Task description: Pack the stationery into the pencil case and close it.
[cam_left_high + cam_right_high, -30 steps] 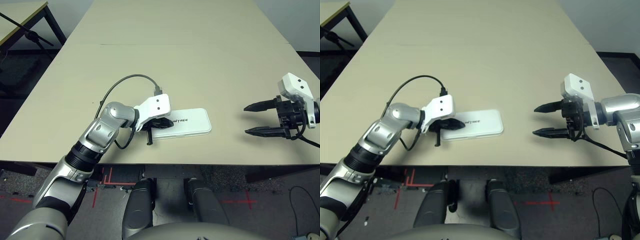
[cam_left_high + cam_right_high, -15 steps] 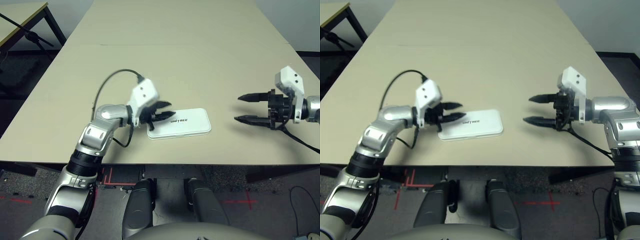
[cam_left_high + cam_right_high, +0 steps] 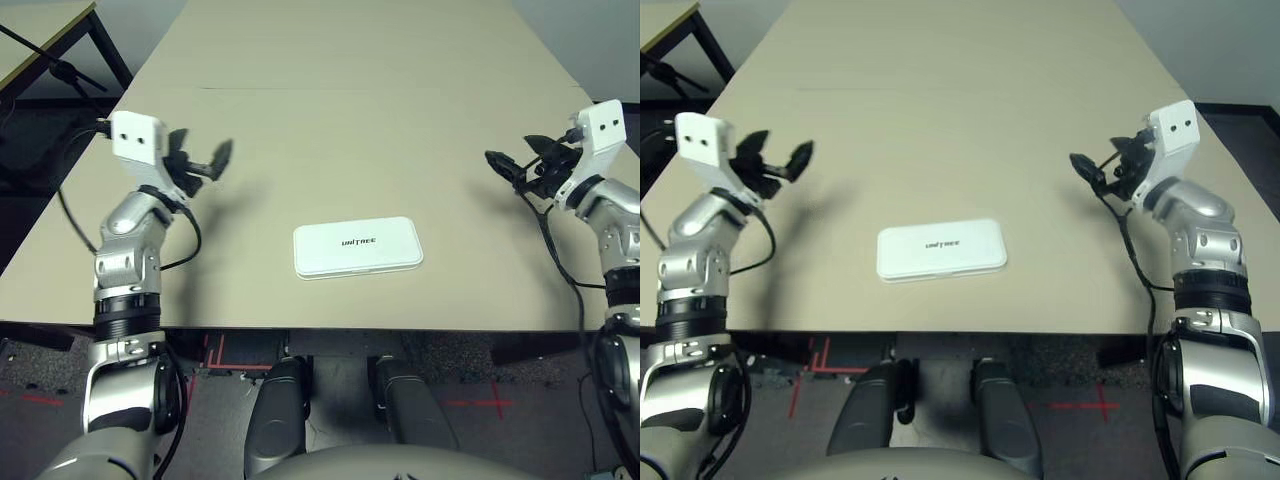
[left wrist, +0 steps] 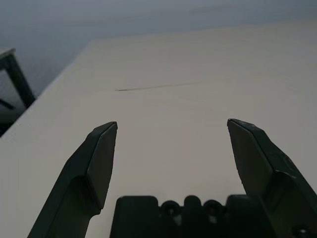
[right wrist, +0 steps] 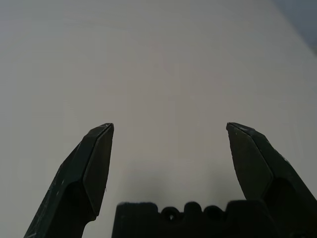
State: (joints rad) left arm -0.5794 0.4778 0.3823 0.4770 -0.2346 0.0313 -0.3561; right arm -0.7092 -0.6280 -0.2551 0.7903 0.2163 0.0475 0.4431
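The white pencil case (image 3: 357, 247) lies shut on the table near the front edge, its dark lettering facing up. The stationery is out of view. My left gripper (image 3: 205, 160) is raised above the table's left side, well away from the case, open with nothing between its fingers (image 4: 101, 158). My right gripper (image 3: 515, 160) is lifted over the right side of the table, also open and holding nothing, its fingers (image 5: 96, 158) spread wide.
The beige table (image 3: 350, 130) runs far back, with a thin seam line (image 4: 148, 88) across it. A second table with dark legs (image 3: 45, 40) stands off the far left. The floor below the front edge carries red tape marks (image 3: 215, 355).
My left gripper has opened, left the case's left end and swung up and out to the left. My right arm has moved farther forward over the table and turned.
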